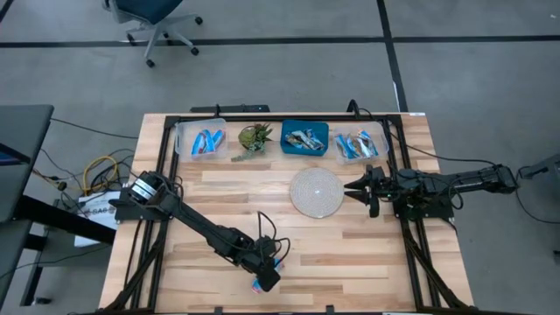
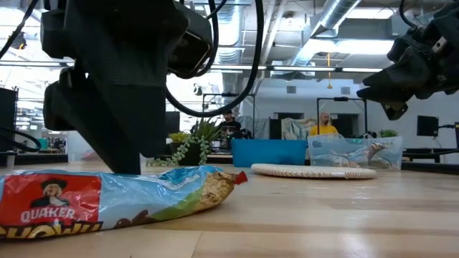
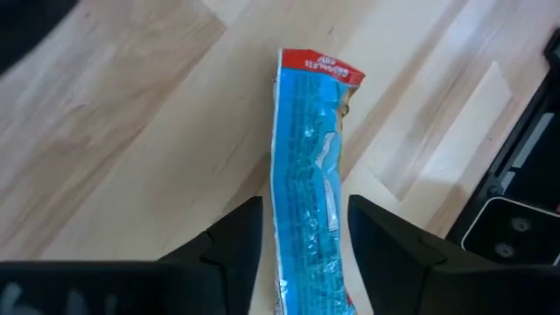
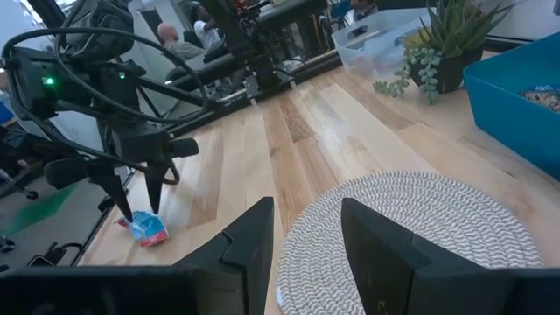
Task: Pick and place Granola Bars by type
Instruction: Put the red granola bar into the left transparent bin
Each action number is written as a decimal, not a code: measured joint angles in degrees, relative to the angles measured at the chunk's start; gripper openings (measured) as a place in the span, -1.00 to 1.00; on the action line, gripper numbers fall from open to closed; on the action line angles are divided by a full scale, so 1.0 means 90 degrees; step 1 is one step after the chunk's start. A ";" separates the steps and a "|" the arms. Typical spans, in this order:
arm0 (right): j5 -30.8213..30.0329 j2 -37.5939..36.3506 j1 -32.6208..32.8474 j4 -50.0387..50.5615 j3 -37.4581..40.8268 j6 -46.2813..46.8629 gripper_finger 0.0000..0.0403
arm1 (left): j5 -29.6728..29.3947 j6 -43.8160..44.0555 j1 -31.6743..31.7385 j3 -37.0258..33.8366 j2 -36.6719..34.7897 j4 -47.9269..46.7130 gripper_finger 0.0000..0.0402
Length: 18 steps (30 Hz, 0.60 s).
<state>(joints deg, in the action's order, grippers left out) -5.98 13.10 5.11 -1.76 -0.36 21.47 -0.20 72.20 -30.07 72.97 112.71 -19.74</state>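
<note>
Blue red-ended granola bar [image 3: 306,166] flat on table; others, seemingly, in bins [image 1: 208,141]

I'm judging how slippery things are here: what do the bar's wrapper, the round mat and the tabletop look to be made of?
The granola bar wrapper looks like thin glossy printed film: it is crinkled, shiny, with a crimped red end. The round mat seems woven fibre or cord, matte, with fine concentric ribbing. The tabletop looks like light wooden planks with visible grain and seams, smooth, perhaps sealed.
</note>
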 joint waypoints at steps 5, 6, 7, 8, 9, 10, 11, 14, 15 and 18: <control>0.0000 0.0002 -0.0001 0.0002 0.0000 -0.0002 -0.37 | 0.0035 -0.0061 -0.0002 -0.0002 0.0000 -0.0017 -0.10; 0.0000 0.0002 -0.0001 0.0000 0.0000 -0.0002 -0.37 | 0.0043 -0.0062 0.0000 -0.0002 0.0000 -0.0035 -0.09; 0.0000 0.0002 -0.0001 0.0002 0.0000 -0.0002 -0.37 | 0.0043 -0.0062 -0.0001 -0.0002 0.0001 -0.0052 -0.09; 0.0000 0.0001 0.0000 0.0001 0.0000 -0.0001 -0.37 | 0.0051 -0.0061 -0.0002 -0.0001 0.0051 -0.0036 -0.10; 0.0000 0.0001 0.0001 0.0002 0.0000 -0.0002 -0.37 | 0.0102 -0.0050 -0.0001 0.0000 0.0093 0.0014 -0.11; 0.0002 0.0002 0.0001 0.0001 0.0001 -0.0002 -0.37 | 0.0151 -0.0038 0.0000 -0.0007 0.0131 -0.0002 -0.13; 0.0000 0.0000 0.0001 0.0002 0.0000 -0.0001 -0.37 | 0.0226 -0.0028 -0.0002 -0.0010 0.0207 0.0010 -0.14; 0.0000 0.0003 -0.0001 -0.0030 0.0001 -0.0001 -0.37 | 0.0438 -0.0024 0.0003 0.0000 0.0289 0.0265 -0.20; 0.0000 0.0000 0.0001 -0.0053 0.0000 0.0000 -0.37 | 0.0404 -0.0024 0.0008 0.0000 0.0296 0.0269 -0.22; 0.0002 0.0002 0.0000 -0.0026 0.0001 -0.0001 -0.37 | 0.0317 0.0018 0.0043 0.0000 0.0296 0.0252 -0.29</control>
<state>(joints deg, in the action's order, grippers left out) -5.96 13.12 5.12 -1.99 -0.35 21.47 2.65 72.36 -29.69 72.97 115.37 -17.47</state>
